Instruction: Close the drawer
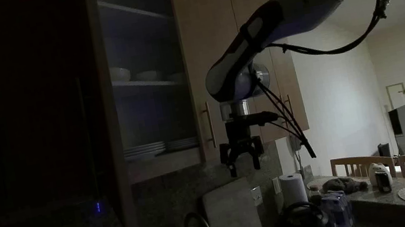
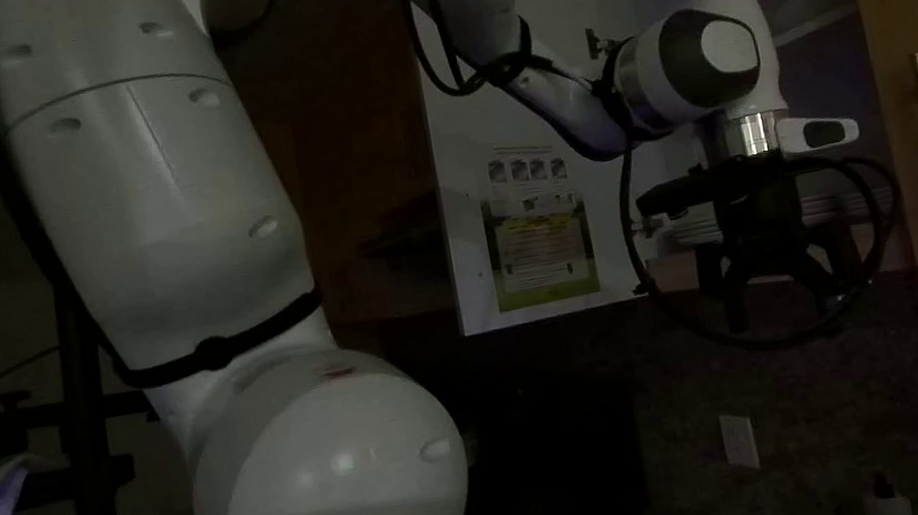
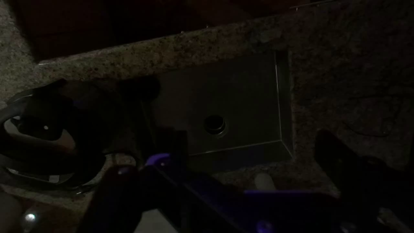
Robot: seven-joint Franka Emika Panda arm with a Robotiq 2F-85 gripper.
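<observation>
The cabinet door stands open. In an exterior view its white inner face (image 2: 470, 237) shows, with a printed sheet stuck on it. In an exterior view its near edge (image 1: 116, 144) stands upright at the left of the open shelves, and its outer side is lost in the dark. Its handle cannot be made out for certain. My gripper points down and is open and empty in both exterior views (image 1: 244, 167) (image 2: 784, 312). It hangs apart from the door, on the shelf side of it. The wrist view shows the spread fingers (image 3: 250, 139) with nothing between them.
White plates (image 1: 145, 150) and bowls (image 1: 119, 74) stand on the shelves. A closed beige door (image 1: 212, 46) with a bar handle (image 1: 210, 124) is beside them. Below are a sink (image 3: 239, 87), faucet (image 1: 197, 217), board (image 1: 232, 215), dark kettle (image 1: 305, 223) and paper roll (image 1: 293, 188).
</observation>
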